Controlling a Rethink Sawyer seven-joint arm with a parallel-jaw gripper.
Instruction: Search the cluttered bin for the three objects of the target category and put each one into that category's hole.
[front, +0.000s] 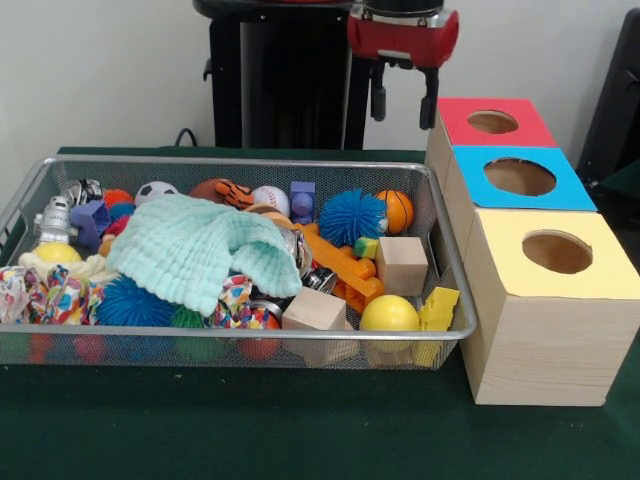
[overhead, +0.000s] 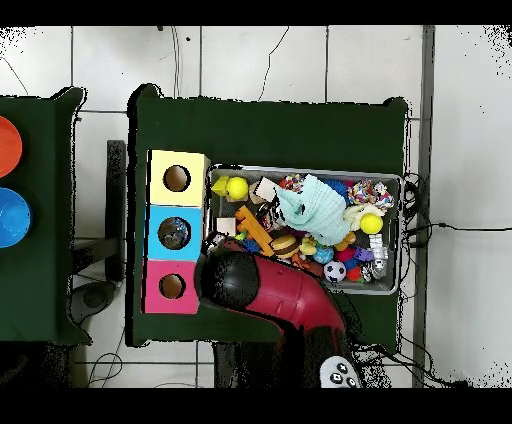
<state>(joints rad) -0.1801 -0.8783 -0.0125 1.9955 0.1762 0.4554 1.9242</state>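
Red and black, the gripper (front: 401, 100) hangs high above the far right corner of the wire mesh bin (front: 455, 275), its two dark fingers (front: 429, 98) spread apart and nothing between them. It sits in the air just beside the red-topped box (front: 520, 125), clear of everything below. From overhead the arm (overhead: 285, 290) curves in over the bin's corner next to that same red box (overhead: 171, 287).

Down in the bin, it's a proper jumble! A mint-green cloth (front: 195, 250) is draped over the middle of the pile. Balls everywhere: a yellow ball (front: 389, 313) pressed against the near rim, a spiky blue ball (front: 352, 216) towards the back, a small basketball (front: 397, 209) right beside it, a baseball (front: 270, 200) and a soccer ball (front: 155, 191) along the far wall. Two plain wooden cubes show, one (front: 402, 264) near the right wall and one (front: 313, 310) at the front. An orange plastic piece (front: 340, 262) lies slanted between them, and a yellow wedge (front: 438, 309) leans at the near right corner.

Alongside the bin stand three wooden boxes in a row, each with a round hole on top: red farthest back, blue-topped box (front: 560, 180) in the middle, yellow-topped box (front: 545, 270) nearest. Which category is the target, I cannot tell; something shiny lies in the blue-topped box's hole.
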